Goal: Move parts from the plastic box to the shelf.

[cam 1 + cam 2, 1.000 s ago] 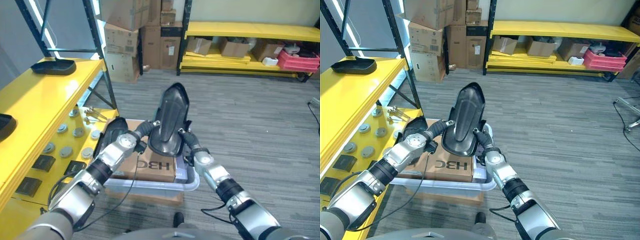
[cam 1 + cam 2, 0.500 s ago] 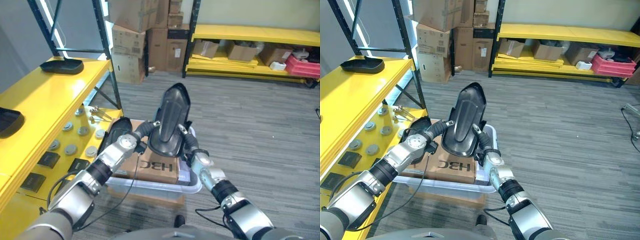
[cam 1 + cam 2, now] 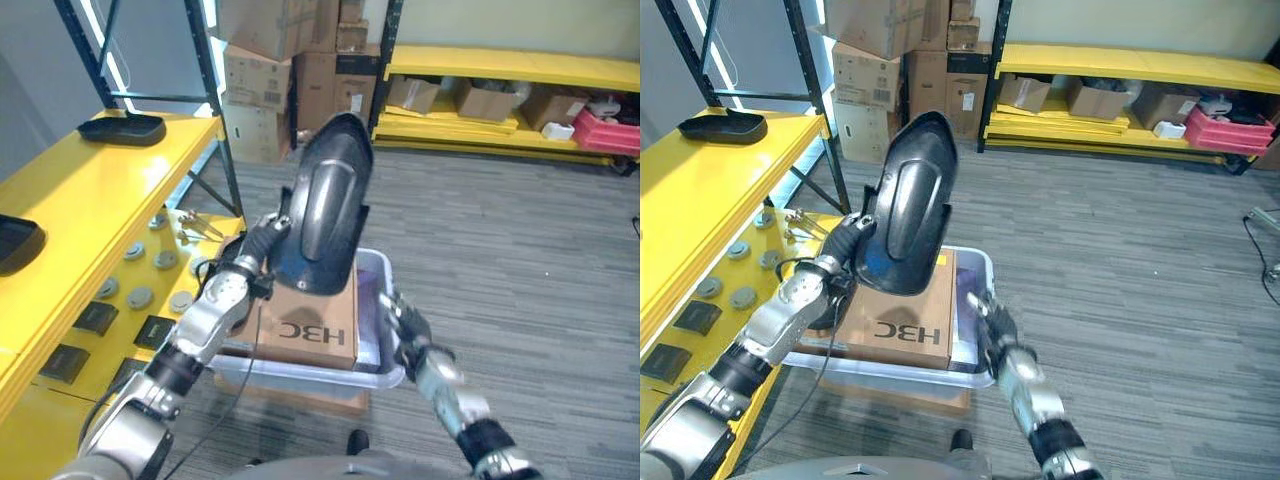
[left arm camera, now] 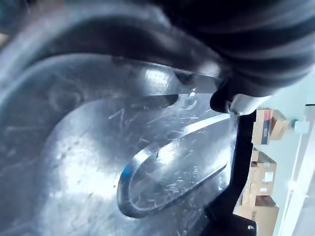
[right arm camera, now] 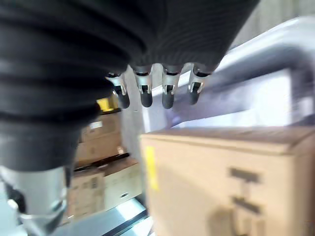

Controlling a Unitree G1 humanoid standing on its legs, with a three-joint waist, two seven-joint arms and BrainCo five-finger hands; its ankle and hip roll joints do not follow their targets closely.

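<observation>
Here the left hand (image 3: pixel 243 277) has its fingers curled round the left edge of a large glossy black moulded part (image 3: pixel 323 205), holding it up on end, tilted slightly, above the plastic box (image 3: pixel 385 372). In the left wrist view the part's scratched, shiny inner face (image 4: pixel 147 162) shows very close. The box is a pale translucent tub sitting on a cardboard box just beside the yellow shelf (image 3: pixel 95 200); inside it a brown cardboard carton (image 3: pixel 312 320) takes up most of the room, with a strip of purple and white things along the side nearer the right hand. The right hand (image 3: pixel 407 323) hovers over that rim of the box, holding nothing, its fingers (image 5: pixel 143 93) straight and relaxed in its own wrist view, with the carton's corner just past them. On the shelf's top lie two black tray-like parts (image 3: pixel 124 128), well apart, and on its lower level some round grey discs (image 3: pixel 140 296) and dark flat squares (image 3: pixel 88 320).
</observation>
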